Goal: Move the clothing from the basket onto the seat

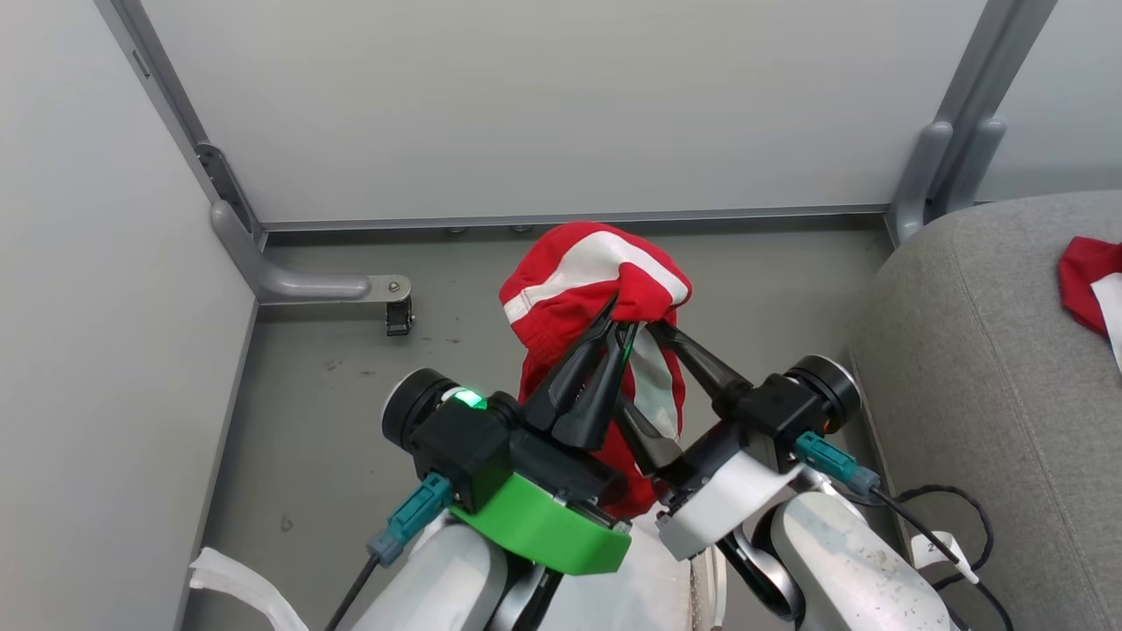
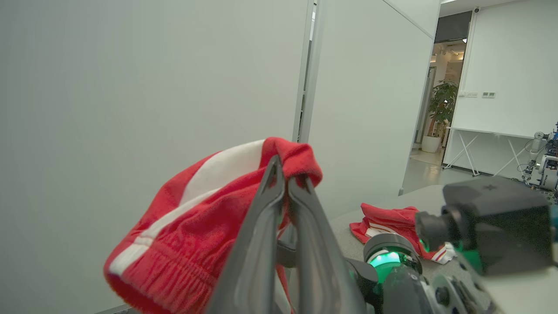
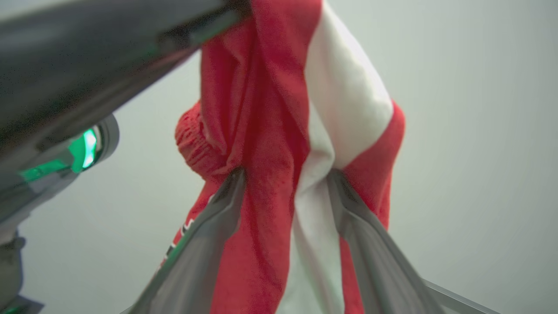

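Red fabric bunches closest to the head camera: a red garment (image 1: 561,294) with a broad white stripe and an elastic waistband hangs in the air over the floor, not on the seat. The left gripper (image 1: 621,326), ringed by a green collar with a lit green lamp, has its two fingers pressed together on a fold at the top of the cloth. The right gripper (image 3: 285,174) stands at the other side with its fingers spread wide; cloth hangs down between them and lies against both.

That gripper and its pale forearm stand between the hanging cloth and the seat (image 1: 982,368), a grey woven cushion at the robot's right. A black cable (image 1: 894,506) and a small white tag (image 1: 933,548) lie by the cushion's near edge. Farther along the cushion lies a second red garment (image 1: 1085,276) with white trim.

Beyond the cloth, the grey floor (image 1: 333,412) is scuffed. A grey metal bracket (image 1: 307,282) with a small black castor (image 1: 399,317) stands at the foot of the white partition panels (image 1: 526,105). Past the panels, the left wrist view shows a potted plant (image 2: 442,109) and a white table (image 2: 492,144) far off.

Small black marks on the held garment's edge and a mark on the tag are too small to read.
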